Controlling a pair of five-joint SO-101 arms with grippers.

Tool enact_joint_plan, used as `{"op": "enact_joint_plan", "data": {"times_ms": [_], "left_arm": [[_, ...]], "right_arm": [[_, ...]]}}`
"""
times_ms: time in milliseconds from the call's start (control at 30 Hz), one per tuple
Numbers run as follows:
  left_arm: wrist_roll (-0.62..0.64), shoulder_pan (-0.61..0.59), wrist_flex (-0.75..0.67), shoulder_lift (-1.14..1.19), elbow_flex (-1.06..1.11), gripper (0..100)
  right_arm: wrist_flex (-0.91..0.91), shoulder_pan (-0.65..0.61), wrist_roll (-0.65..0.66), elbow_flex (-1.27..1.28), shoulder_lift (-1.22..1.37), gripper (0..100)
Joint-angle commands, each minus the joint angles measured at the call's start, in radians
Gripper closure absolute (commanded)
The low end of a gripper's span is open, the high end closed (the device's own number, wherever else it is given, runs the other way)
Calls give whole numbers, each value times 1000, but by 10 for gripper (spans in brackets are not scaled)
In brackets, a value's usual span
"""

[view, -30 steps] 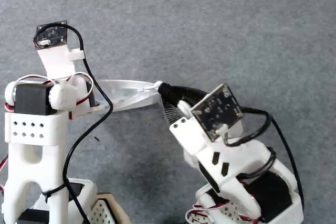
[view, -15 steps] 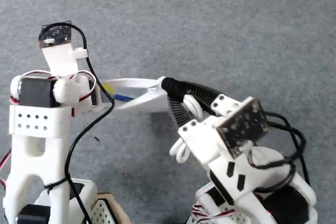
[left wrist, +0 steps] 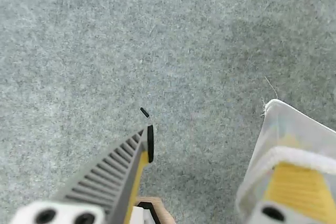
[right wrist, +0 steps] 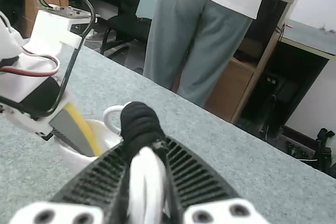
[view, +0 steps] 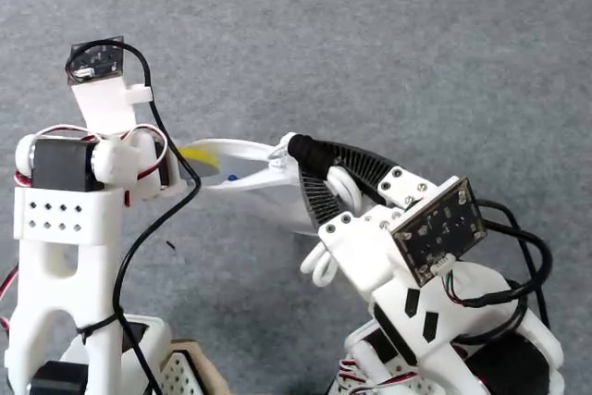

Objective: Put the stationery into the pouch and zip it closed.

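The white see-through pouch (view: 252, 179) hangs between both arms, mouth upward. A yellow shape (view: 199, 156) and a blue bit (view: 231, 175) show inside its left end. My right gripper (view: 298, 150) is shut on the pouch's right end, which it holds up off the table; white material sits pinched between its black ribbed fingers (right wrist: 181, 169). My left gripper (left wrist: 207, 135) stands open at the pouch's left end. The pouch edge (left wrist: 286, 129) lies over one yellow-padded jaw, and the other finger (left wrist: 134, 158) is well apart from it. That left finger (right wrist: 73, 124) stands clear of the pouch rim (right wrist: 102, 137).
Grey carpet-like cloth (view: 416, 71) covers the table, with open room at the back and right. A small black speck (view: 171, 247) lies near the left arm's base. A wooden block (view: 199, 365) sits at the near edge between the arm bases.
The right arm's wrist has swung back and down to the right while its tip stayed on the pouch end. The pouch has sagged and opened wider. The left arm barely shifted.
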Motion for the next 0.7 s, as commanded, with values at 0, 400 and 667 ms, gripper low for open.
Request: {"op": "enact_joint_plan", "data": {"times_ms": [0,400,667], "left_arm": [[-8,-13,0,-15,-90,627],[-6,-104,0,-14,-409,621],[-6,-102,0,-14,-430,534]], "right_arm": [[-12,26,-5,-73,-12,986],[-48,32,-3,-117,-10,986],[-43,32,-3,-116,-10,986]]}}
